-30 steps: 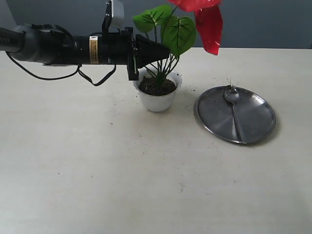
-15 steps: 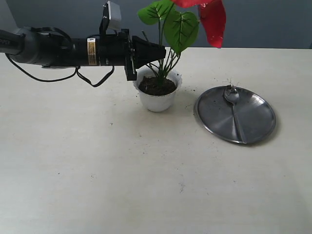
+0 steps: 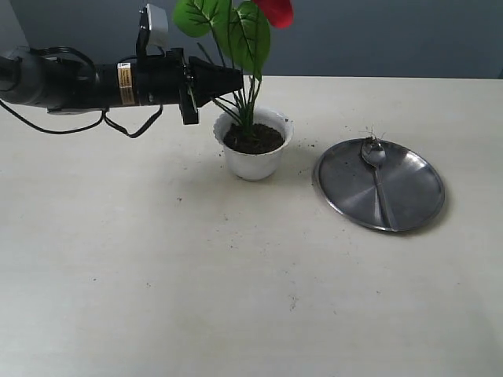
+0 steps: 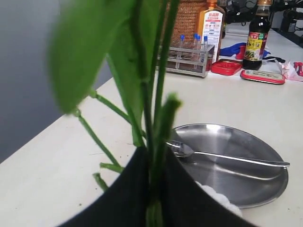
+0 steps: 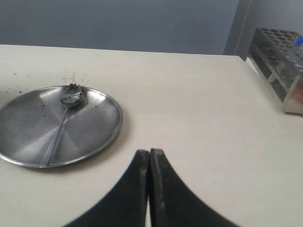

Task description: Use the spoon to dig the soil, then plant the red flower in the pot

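The red flower (image 3: 245,35) stands with its thin green stems running down into the dark soil (image 3: 253,140) of the white scalloped pot (image 3: 253,163). Only part of its red petal shows at the top edge. My left gripper (image 3: 238,81) reaches in from the left above the pot's rim and is shut on the stems (image 4: 161,99); its black fingers (image 4: 128,189) pinch them. The spoon (image 3: 376,171) lies on the steel plate (image 3: 413,200) to the right of the pot, with fibres by its head. My right gripper (image 5: 149,152) is shut and empty, hanging over bare table beside the plate (image 5: 94,132).
Soil crumbs are scattered on the table around the pot and plate. In the left wrist view a test tube rack (image 4: 187,54), bottles (image 4: 258,30) and red trays stand on the far table. A rack (image 5: 284,61) also stands off to the side in the right wrist view.
My left gripper has drawn back to the left with the stems in it. The flower has swung left and more upright, and the red petal has slid mostly out of the top.
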`<move>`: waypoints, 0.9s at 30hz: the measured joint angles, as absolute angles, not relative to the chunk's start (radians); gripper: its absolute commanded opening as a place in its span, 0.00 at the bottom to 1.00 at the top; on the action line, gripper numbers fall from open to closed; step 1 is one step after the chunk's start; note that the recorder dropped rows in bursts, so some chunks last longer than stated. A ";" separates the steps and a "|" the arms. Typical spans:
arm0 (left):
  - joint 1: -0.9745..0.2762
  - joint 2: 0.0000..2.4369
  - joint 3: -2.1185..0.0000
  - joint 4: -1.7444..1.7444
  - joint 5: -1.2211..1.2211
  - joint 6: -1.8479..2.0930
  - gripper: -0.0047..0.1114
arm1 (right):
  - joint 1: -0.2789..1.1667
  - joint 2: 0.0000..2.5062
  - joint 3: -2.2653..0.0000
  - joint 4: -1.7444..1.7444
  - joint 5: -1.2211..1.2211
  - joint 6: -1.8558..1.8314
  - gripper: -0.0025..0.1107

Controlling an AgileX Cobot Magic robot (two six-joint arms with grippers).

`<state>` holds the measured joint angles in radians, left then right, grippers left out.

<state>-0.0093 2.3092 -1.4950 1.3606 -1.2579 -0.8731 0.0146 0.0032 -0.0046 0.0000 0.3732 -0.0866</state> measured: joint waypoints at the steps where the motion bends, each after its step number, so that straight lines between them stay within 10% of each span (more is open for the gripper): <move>1: -0.009 2.309 -1.495 1.361 -1.257 -0.873 0.04 | 0.015 0.003 -0.005 0.000 0.373 -0.087 0.02; 27: -0.049 2.309 -1.495 1.344 -1.266 -0.871 0.04 | 0.015 0.003 -0.005 0.000 0.373 -0.087 0.02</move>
<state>-0.0493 2.3092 -1.4950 1.3443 -1.2663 -0.8713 0.0146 0.0032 -0.0046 0.0000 0.3732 -0.0866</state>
